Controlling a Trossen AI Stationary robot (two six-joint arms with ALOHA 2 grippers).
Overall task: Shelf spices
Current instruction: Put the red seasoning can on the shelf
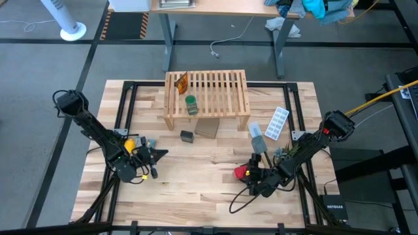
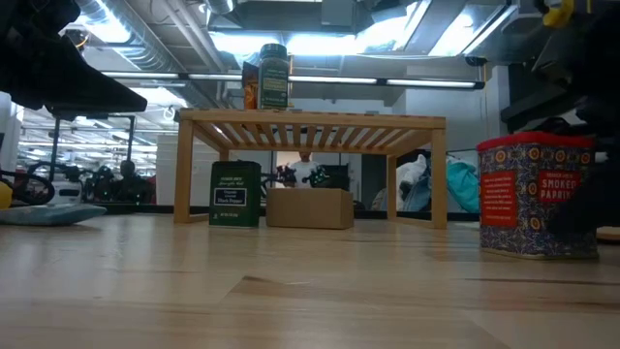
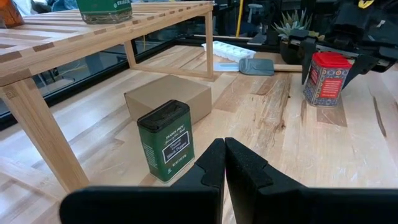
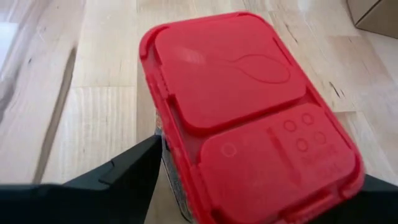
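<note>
Left gripper (image 3: pixel 222 163) has its fingers pressed together, and just past the tips sits the dark green tin (image 3: pixel 165 140) with the cardboard box (image 3: pixel 169 98) right behind it. The shelf (image 1: pixel 207 91) leg's off to one side; open tabletop (image 1: pixel 196 176) otherwise.

Grey floor (image 1: pixel 39 72), wooden desk (image 1: pixel 215 8), ceiling strip lights (image 2: pixel 320 44).

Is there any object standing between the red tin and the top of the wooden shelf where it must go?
Nothing visible blocks it. The red tin stands on the table by the right gripper, whose fingers flank it. Only a grey spatula lies flat on the table between it and the shelf; the cardboard box and dark tin sit lower, near the shelf's front. The slats' right part is free.
</note>
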